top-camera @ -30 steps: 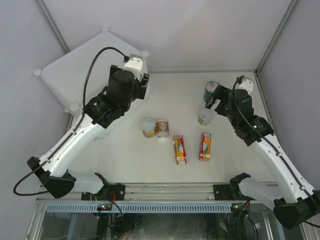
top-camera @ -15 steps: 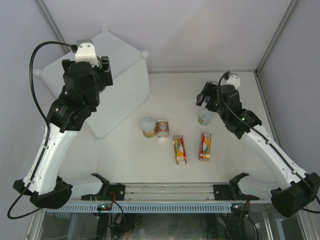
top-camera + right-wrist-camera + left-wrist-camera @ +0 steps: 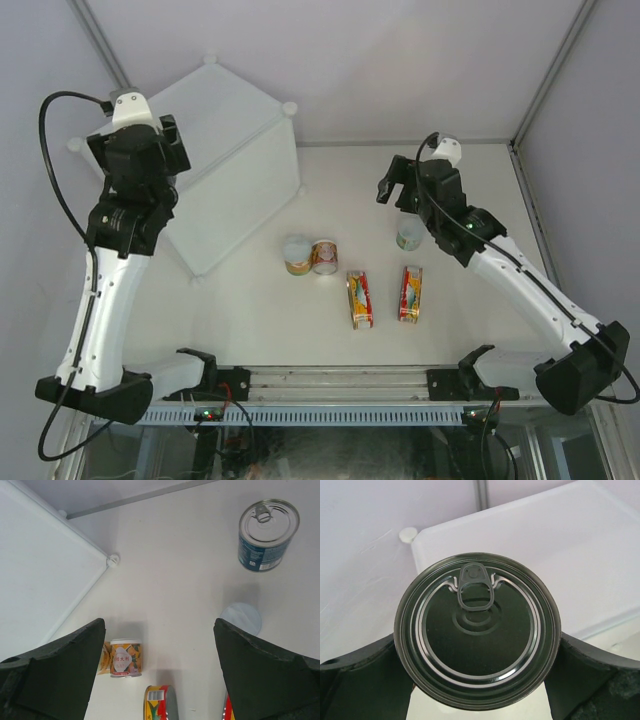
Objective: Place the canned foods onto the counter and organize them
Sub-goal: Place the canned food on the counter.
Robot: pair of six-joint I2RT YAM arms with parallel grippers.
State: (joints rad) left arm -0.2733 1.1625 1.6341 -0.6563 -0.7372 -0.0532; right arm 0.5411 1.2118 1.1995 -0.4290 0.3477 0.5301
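Note:
My left gripper (image 3: 477, 672) is shut on a silver-topped can (image 3: 477, 630) with a pull tab; its label is hidden. In the top view the left gripper (image 3: 137, 157) hangs over the left part of the counter (image 3: 235, 150), a white translucent box. My right gripper (image 3: 398, 190) is open and holds nothing. It hovers over the table with a tall blue-labelled can (image 3: 267, 532) and a small pale-lidded can (image 3: 241, 618) ahead of it. Another small can (image 3: 297, 254) stands beside one lying on its side (image 3: 324, 257). Two flat red-and-yellow tins (image 3: 359, 298) (image 3: 410, 292) lie nearer the front.
The counter's corner knob (image 3: 113, 559) and its front wall (image 3: 40, 570) lie left of the right gripper. Grey walls close in the back and both sides. The arm bases and a rail (image 3: 330, 385) run along the near edge.
The left arm has swung up and left, carrying the can from beside the counter's right corner to above its left part. The right gripper has drawn back up and left from the blue can.

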